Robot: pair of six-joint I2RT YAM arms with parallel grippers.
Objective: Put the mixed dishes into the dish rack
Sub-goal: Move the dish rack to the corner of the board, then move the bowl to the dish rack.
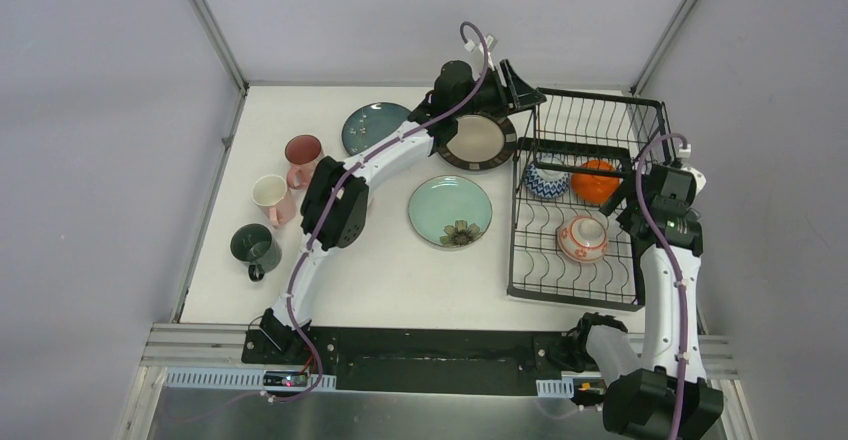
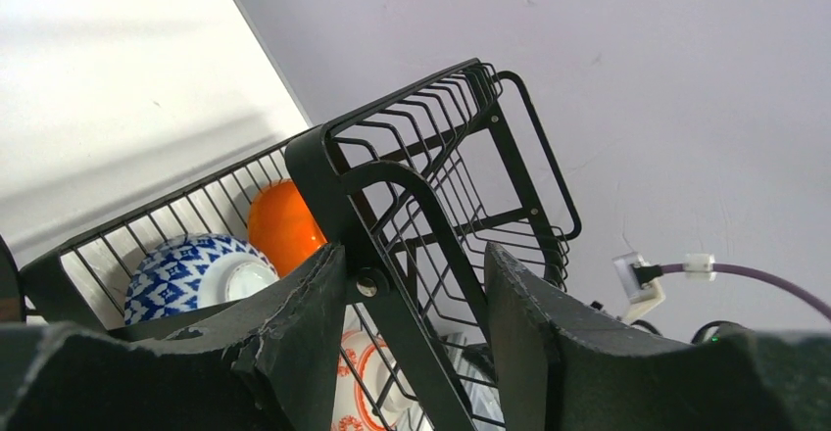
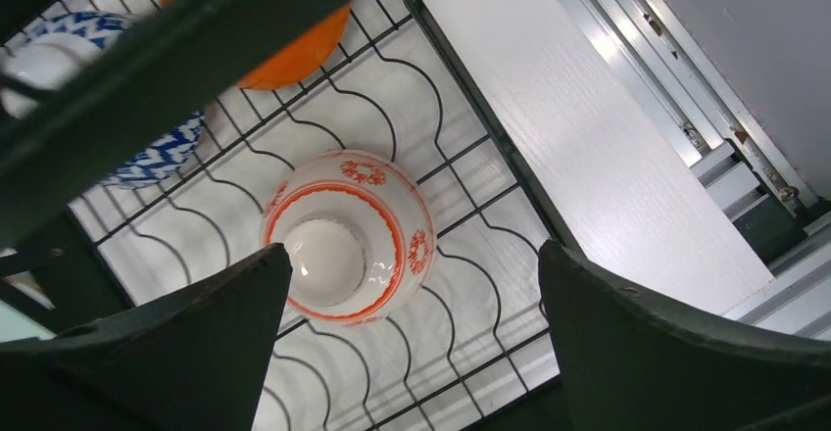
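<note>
Dish rack: the black wire dish rack (image 1: 575, 297) stands on the right side of the white table (image 1: 380, 280), close to the right arm.
Left gripper: we see the left gripper (image 2: 414, 255) at the rack's far left corner, its fingers partway apart. The rack's black corner post shows in the gap between them. We see nothing pinched there.
Right gripper: the right gripper (image 3: 412, 255) is spread wide and holds nothing. It hangs over the white bowl with red pattern (image 3: 348, 235), apart from it.
Plates: we count three, all on the table left of the rack. They are a dark teal speckled plate (image 1: 375, 125), a beige plate with a dark rim (image 1: 480, 140) just beside the rack's corner under the left wrist, and a mint green plate with a flower (image 1: 450, 210).
Bowls: we count three, all in the rack's lower tray. The red-patterned one lies foot up, with a blue-and-white patterned bowl (image 1: 547, 180) and an orange bowl (image 1: 597, 182) side by side beyond it.
Cups: we count three in a row at the table's left edge. They are a dusky pink cup (image 1: 302, 152), a pink cup with a white inside (image 1: 272, 195) and a dark green cup (image 1: 255, 248).
</note>
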